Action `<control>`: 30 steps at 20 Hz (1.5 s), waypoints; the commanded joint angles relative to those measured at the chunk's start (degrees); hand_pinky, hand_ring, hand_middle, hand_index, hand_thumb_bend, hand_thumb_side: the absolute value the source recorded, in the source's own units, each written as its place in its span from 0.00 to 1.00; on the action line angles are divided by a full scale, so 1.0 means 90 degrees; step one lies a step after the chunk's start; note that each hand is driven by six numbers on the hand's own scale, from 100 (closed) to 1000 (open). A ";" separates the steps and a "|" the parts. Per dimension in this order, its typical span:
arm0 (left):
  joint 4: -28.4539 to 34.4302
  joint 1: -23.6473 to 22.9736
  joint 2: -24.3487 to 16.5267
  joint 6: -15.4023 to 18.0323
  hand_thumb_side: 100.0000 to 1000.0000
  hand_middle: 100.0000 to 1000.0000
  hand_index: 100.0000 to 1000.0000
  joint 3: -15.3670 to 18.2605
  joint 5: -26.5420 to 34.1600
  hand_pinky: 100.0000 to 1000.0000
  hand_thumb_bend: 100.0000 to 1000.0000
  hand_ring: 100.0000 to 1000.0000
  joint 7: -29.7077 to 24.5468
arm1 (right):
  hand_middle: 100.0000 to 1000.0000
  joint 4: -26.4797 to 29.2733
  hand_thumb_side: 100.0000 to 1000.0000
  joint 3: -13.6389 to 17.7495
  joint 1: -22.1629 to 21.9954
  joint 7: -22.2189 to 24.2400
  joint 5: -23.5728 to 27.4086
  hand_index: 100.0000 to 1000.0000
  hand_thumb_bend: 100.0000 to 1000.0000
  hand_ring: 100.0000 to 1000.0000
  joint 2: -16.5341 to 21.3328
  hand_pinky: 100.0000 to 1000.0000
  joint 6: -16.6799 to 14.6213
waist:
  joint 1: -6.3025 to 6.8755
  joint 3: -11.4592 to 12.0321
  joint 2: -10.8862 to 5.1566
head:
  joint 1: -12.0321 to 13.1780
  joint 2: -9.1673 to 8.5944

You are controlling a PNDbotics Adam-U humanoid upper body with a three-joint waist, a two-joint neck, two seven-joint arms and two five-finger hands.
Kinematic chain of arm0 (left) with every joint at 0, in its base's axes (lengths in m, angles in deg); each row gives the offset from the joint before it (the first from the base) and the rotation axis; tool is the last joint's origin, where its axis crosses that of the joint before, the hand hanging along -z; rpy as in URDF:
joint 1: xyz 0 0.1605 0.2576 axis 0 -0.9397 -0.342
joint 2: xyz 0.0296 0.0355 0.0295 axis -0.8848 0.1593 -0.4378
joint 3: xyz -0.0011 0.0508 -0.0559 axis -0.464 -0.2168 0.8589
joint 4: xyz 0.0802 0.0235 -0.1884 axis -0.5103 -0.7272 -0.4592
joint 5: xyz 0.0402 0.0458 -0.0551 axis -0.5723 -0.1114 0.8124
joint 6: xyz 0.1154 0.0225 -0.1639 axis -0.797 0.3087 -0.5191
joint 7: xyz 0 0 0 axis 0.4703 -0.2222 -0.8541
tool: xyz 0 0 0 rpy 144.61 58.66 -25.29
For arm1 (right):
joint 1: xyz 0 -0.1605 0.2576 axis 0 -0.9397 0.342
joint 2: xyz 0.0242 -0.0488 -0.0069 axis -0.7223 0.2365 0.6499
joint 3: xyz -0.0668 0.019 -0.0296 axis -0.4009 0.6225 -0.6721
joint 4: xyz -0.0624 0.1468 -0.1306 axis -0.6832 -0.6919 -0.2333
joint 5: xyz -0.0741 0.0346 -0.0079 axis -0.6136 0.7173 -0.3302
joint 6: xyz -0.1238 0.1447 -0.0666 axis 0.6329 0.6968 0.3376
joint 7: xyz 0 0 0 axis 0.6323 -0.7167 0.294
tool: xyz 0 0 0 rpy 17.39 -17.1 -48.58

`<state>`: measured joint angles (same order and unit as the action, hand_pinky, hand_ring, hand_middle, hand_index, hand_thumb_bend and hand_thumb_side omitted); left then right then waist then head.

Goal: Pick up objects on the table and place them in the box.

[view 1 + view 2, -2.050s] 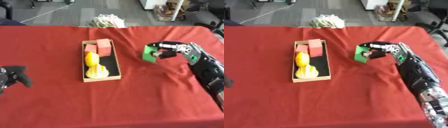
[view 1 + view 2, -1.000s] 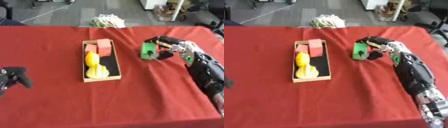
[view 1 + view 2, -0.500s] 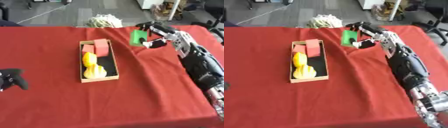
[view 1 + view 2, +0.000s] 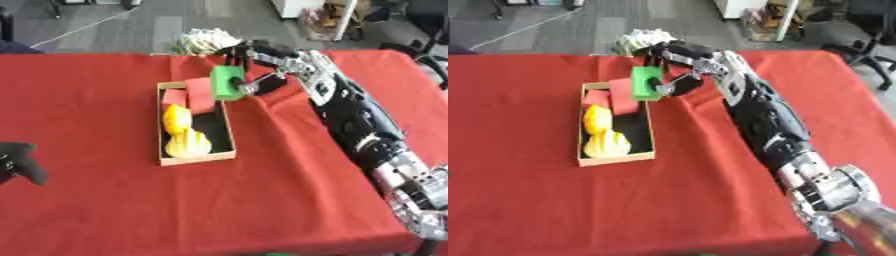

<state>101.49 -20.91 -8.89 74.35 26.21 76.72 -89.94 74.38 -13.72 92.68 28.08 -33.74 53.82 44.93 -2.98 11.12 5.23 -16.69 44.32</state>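
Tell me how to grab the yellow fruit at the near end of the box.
Come from straight above and close on the left and right sides of the yellow fruit. It sits rounded and exposed at the near end of the box, whose walls block a sideways approach.

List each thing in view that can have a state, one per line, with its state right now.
green block: held above the box's far right edge, not yet released
right hand: shut on the green block
left hand: idle at the left edge, holding nothing
box: open-topped, partly filled
red blocks: in the box's far end
yellow items: in the box
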 commanded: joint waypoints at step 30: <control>0.0038 -0.0142 0.0085 -0.0012 0.83 0.53 0.80 0.0082 0.0088 0.69 0.00 0.55 0.0057 | 0.77 0.1935 0.21 0.0001 -0.0738 0.0448 0.2680 0.99 0.00 0.73 0.0429 0.72 -0.0288 | -0.0023 -0.0136 -0.0333 | 0.0257 -0.0023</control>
<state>101.30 -22.49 -7.88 74.24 26.32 76.98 -89.81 88.91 -14.60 85.22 29.06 -13.74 55.08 45.91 -2.98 9.86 3.52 -14.96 44.32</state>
